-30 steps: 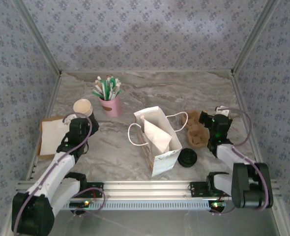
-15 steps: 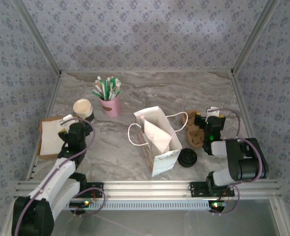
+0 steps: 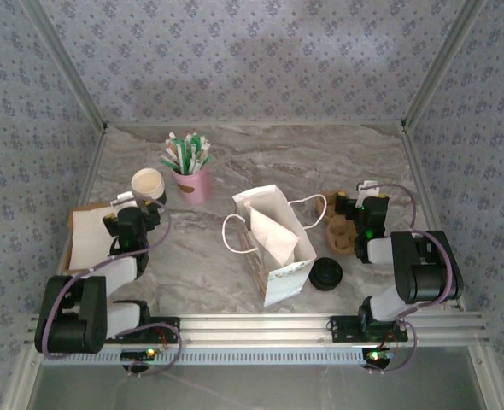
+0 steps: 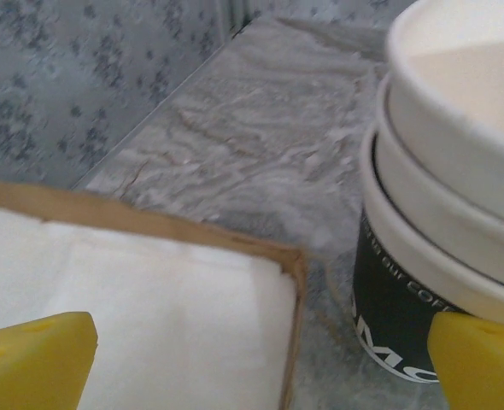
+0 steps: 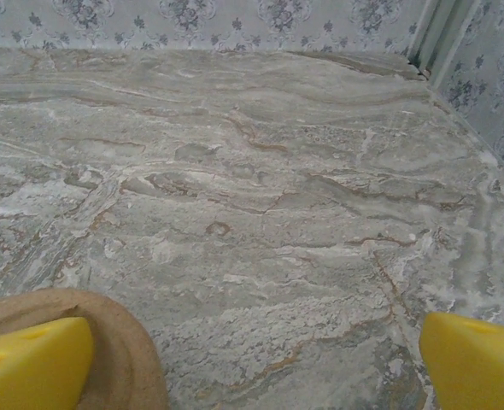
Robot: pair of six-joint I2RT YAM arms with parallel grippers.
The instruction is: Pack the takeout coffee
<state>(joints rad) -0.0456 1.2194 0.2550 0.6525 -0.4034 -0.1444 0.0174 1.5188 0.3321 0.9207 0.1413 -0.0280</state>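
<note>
Spread wide and empty at the left gripper, with stacked paper cups just ahead to its right and a tray of white napkins ahead to its left. Parted too at the right gripper, brown cardboard beside its left fingertip. Cannot place the takeout coffee. Between both grippers, an open white paper bag.

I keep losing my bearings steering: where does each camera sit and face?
Top external: above and behind the bases, looking down at the marble table; left gripper and right gripper show.
Left wrist: on the left gripper, low, facing the lidless cup stack and napkin tray; yellow fingertips show.
Right wrist: on the right gripper, low, facing the far wall; yellow fingertips show, brown holder rim beside one.
Shared: top and left wrist views both hold the cup stack and napkin tray.
</note>
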